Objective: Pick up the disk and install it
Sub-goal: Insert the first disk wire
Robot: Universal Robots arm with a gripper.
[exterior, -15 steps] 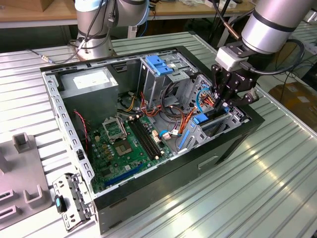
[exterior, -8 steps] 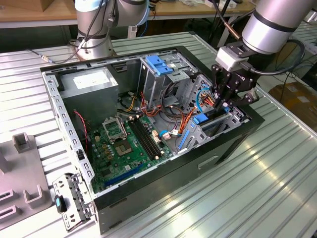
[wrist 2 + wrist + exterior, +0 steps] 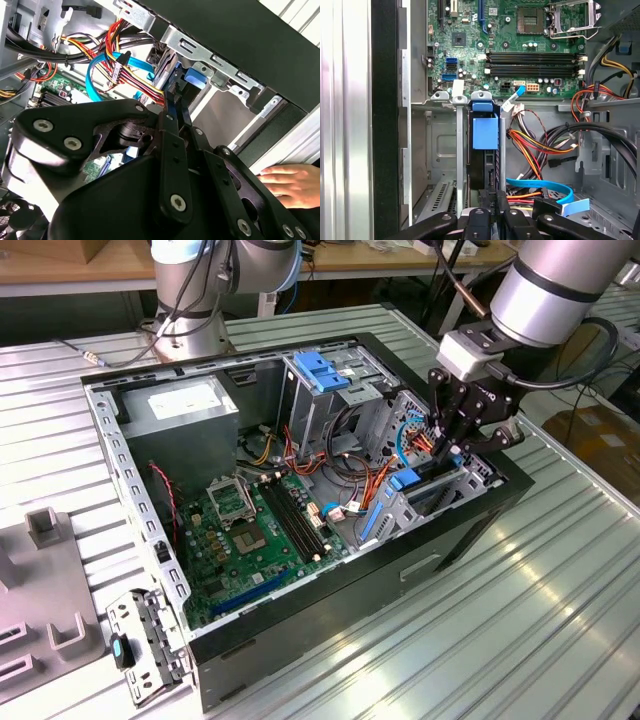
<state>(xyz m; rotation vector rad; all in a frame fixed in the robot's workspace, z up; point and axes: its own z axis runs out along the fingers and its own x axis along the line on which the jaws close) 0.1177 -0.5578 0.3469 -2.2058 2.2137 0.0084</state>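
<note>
The disk point(image 3: 405, 480) stands on edge in the drive bay at the open computer case's side toward the exterior view's right; its bright blue rail and end tab show between the bay's metal guides. In the first wrist view the disk point(image 3: 485, 132) is a blue tab over a dark slab in its slot. My gripper point(image 3: 447, 452) hangs just above the bay. In both wrist views the gripper point(image 3: 495, 197) has its fingers drawn together at the disk's near end, with the blue tab point(image 3: 195, 80) just past the gripper point(image 3: 172, 97).
Loose red, orange and blue cables point(image 3: 540, 145) lie beside the bay. The green motherboard point(image 3: 250, 530) covers part of the case floor, with a tall grey cage point(image 3: 320, 370) behind. A person's hand point(image 3: 290, 185) rests outside the case wall. A second arm's base point(image 3: 190, 300) stands at the back.
</note>
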